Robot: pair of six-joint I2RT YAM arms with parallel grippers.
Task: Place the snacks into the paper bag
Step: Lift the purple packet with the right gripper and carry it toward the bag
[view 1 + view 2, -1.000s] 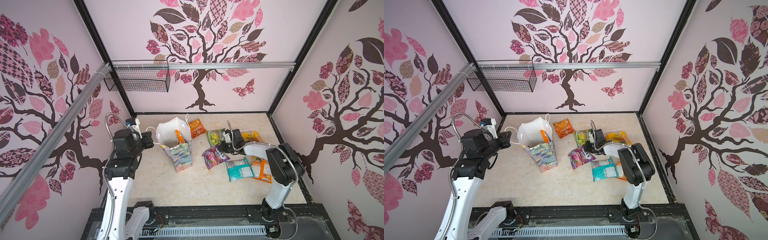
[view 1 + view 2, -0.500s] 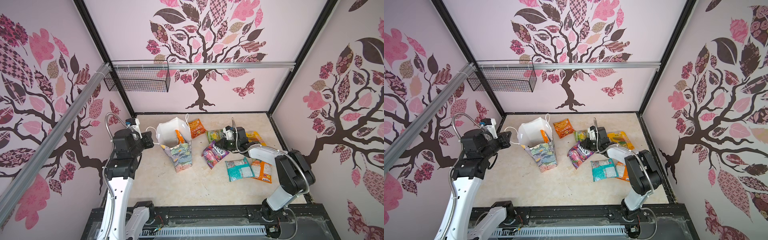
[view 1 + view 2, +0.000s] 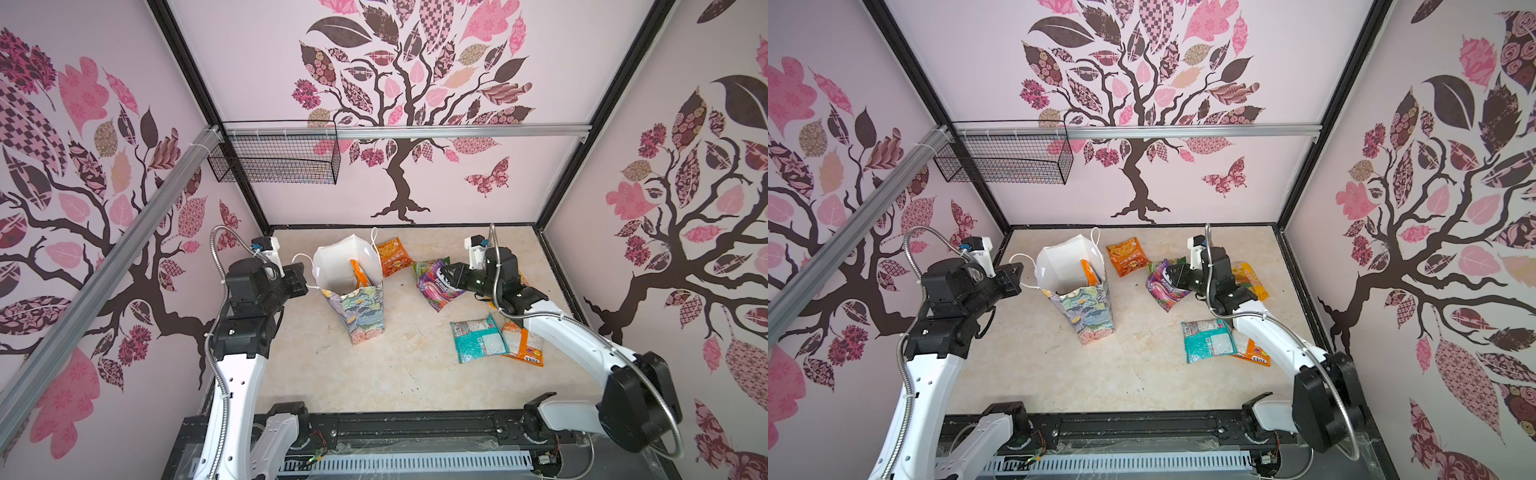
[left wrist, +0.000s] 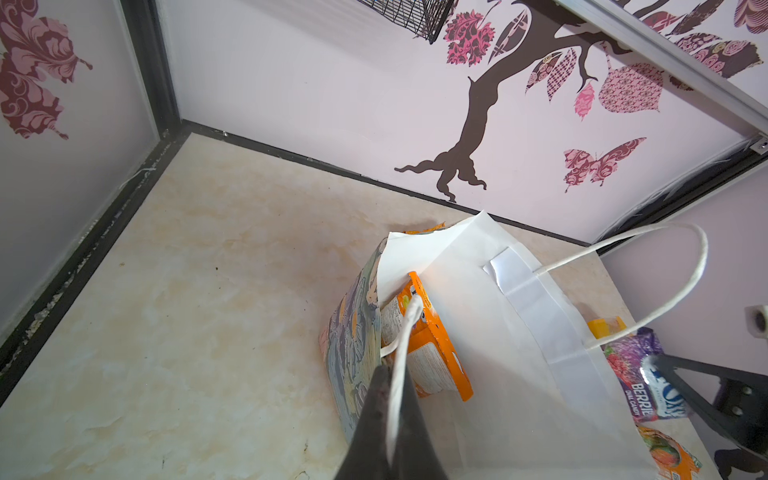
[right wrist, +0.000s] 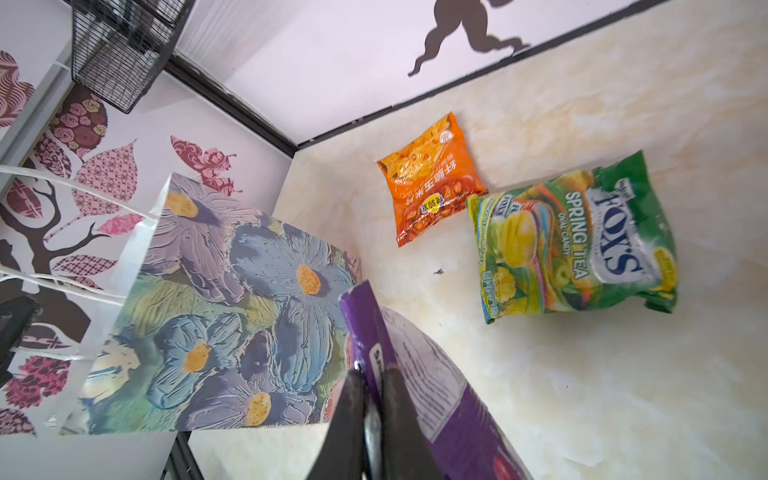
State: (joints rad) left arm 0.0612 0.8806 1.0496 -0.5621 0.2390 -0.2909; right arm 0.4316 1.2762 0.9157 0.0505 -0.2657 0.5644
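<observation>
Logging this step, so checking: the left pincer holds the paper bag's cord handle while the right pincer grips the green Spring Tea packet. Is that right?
Not quite. The right wrist view shows the right pincer gripping the purple Berries packet; the green Spring Tea packet lies free on the table. The left pincer does hold the cord handle of the paper bag.

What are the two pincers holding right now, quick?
Left pincer: closed, holding the floral paper bag's white cord handle.
Right pincer: closed, holding the purple crinkly plastic snack packet.
</observation>
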